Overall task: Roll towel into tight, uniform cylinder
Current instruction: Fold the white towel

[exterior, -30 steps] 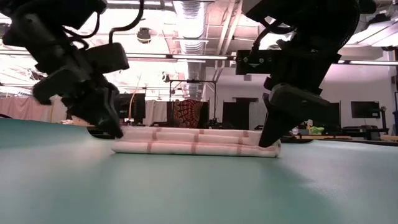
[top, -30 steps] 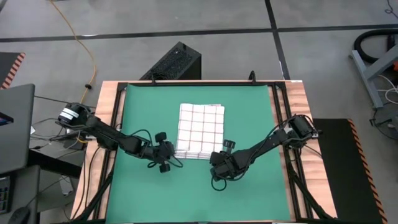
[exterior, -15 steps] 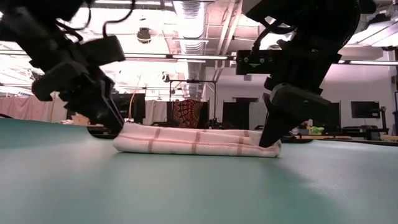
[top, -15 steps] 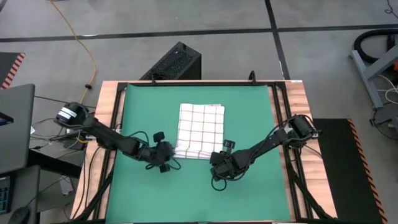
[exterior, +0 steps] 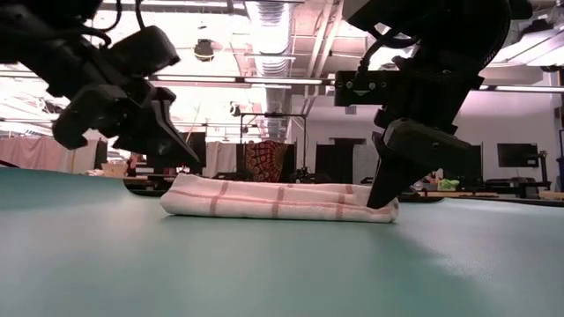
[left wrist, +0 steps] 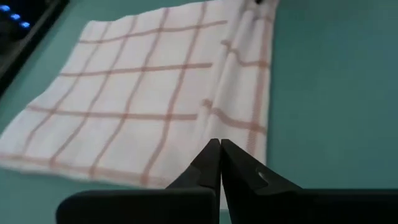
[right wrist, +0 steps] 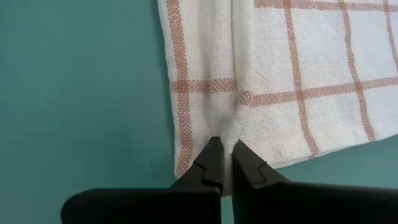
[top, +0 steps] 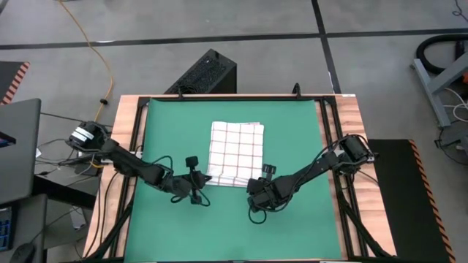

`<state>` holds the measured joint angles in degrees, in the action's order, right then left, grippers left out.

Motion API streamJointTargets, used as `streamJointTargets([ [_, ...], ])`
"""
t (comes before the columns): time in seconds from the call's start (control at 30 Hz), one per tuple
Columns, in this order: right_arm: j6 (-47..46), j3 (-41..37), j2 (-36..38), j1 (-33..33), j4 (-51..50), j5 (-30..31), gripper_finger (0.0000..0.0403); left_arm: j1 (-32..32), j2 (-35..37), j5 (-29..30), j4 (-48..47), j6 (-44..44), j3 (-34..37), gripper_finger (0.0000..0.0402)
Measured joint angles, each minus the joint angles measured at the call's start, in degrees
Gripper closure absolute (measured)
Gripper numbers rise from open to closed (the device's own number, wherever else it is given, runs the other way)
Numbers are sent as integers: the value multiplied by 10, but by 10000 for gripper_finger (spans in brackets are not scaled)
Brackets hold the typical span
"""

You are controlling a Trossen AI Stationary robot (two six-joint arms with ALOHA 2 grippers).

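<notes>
On my feed the right gripper (right wrist: 225,163) is pinched onto the towel (top: 235,154): its two dark fingers (right wrist: 208,163) are closed with a sliver of cloth caught between them at the near right corner. In the low view that gripper (exterior: 381,199) comes down at a slant and meets the cloth's right end right at the mat.

My left gripper (left wrist: 220,163) has its fingers pressed fully together with nothing between them. It sits just off the towel's near left corner, lifted clear of the cloth; in the low view it (exterior: 181,151) hangs above and slightly left of the left end, not touching.

The towel lies roughly in the middle of the green mat (top: 157,139), a little toward the far half. Most of it is spread flat, with its longer side running away from the arms toward the far edge of the table. The near edge is folded or turned over into a low, thick band whose long axis runs left to right between the two grippers. From table height that band (exterior: 278,198) looks like a flattened roll, left end rounded and plumper.
</notes>
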<state>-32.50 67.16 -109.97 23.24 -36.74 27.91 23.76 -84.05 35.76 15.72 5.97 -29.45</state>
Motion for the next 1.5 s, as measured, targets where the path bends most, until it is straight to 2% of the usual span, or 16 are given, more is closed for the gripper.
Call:
streamJointTargets([
  [0.1, 0, 0, 0, -1, 0, 0, 384, -14, -26, -43, 34, -13, 0, 401],
  [0.43, 3, 0, 0, 3, 2, 6, 378, -43, -103, -49, 50, 10, 0, 401],
  [0.67, 30, 5, 2, 23, -12, 61, 321, -44, -116, -51, 50, 28, 0, 401],
  [1.0, 23, 25, 57, 38, -114, 99, 244, -44, -116, -54, 44, 27, 0, 401],
  [1.17, 34, 25, 97, 63, -129, 173, 225, -44, -116, -55, 44, 28, 0, 401],
  [1.27, 91, 11, 122, 103, -62, 230, 223, -44, -116, -55, 44, 28, 0, 401],
  [1.37, 146, -53, 136, 140, 82, 293, 226, -44, -116, -55, 48, 28, 0, 401],
  [1.5, 178, -145, 139, 147, 271, 303, 233, -44, -116, -55, 49, 28, 0, 401],
])
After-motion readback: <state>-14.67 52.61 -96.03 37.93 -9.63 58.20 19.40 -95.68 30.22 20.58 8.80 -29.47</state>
